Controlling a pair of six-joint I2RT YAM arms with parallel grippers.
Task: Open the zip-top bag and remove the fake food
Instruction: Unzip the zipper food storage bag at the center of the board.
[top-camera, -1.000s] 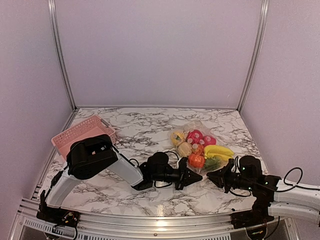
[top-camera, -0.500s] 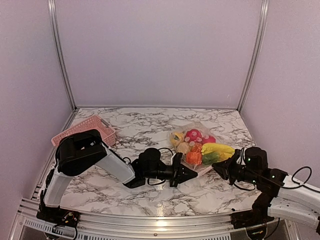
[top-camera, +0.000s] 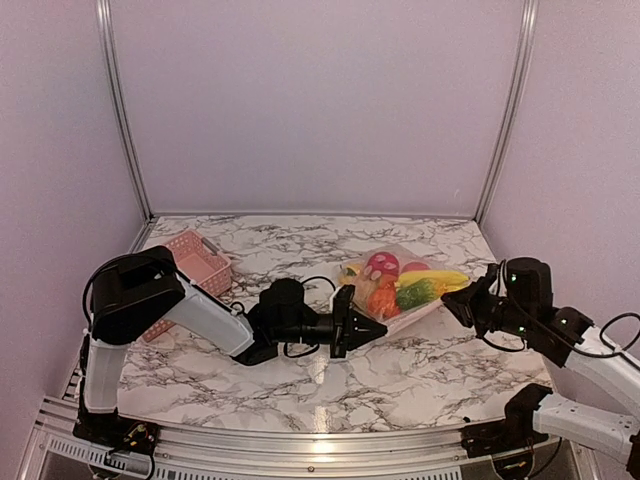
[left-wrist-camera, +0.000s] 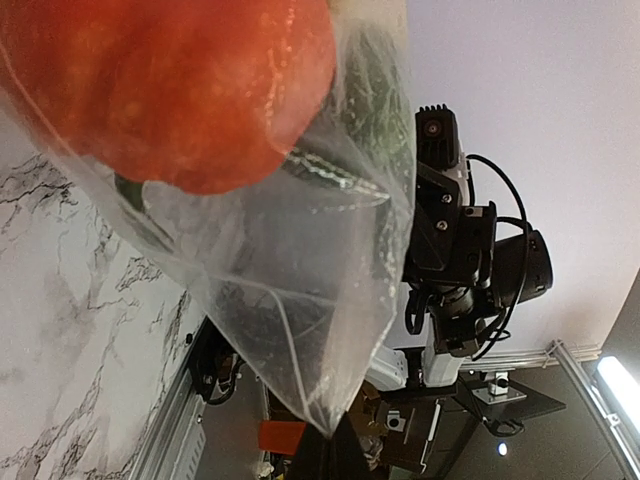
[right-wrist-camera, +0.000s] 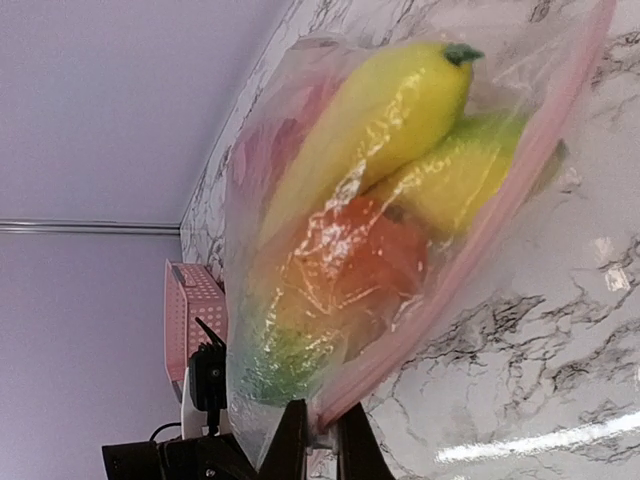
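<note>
The clear zip-top bag (top-camera: 403, 300) hangs stretched between my two grippers, its far end still on the marble table. The fake food sits inside it: a red-pink dragon fruit (top-camera: 383, 265), a yellow banana (top-camera: 437, 278), an orange-red piece (top-camera: 381, 301) and a green piece (top-camera: 412, 294). My left gripper (top-camera: 372, 326) is shut on the bag's near-left corner (left-wrist-camera: 335, 432), with the orange-red piece (left-wrist-camera: 170, 80) close above it. My right gripper (top-camera: 456, 306) is shut on the bag's pink zip edge (right-wrist-camera: 470, 250); the banana (right-wrist-camera: 375, 125) shows through the plastic. The zip looks closed.
The pink slatted basket (top-camera: 196, 266) lies at the left of the table, behind my left arm; it also shows in the right wrist view (right-wrist-camera: 188, 318). The marble table (top-camera: 420, 370) spreads below the bag. Metal rails run along the table's edges.
Both grippers have raised the bag's zip edge off the table. The left gripper drew back to the left, the right gripper rose and moved right, and the bag tilted up and stretched between them.
</note>
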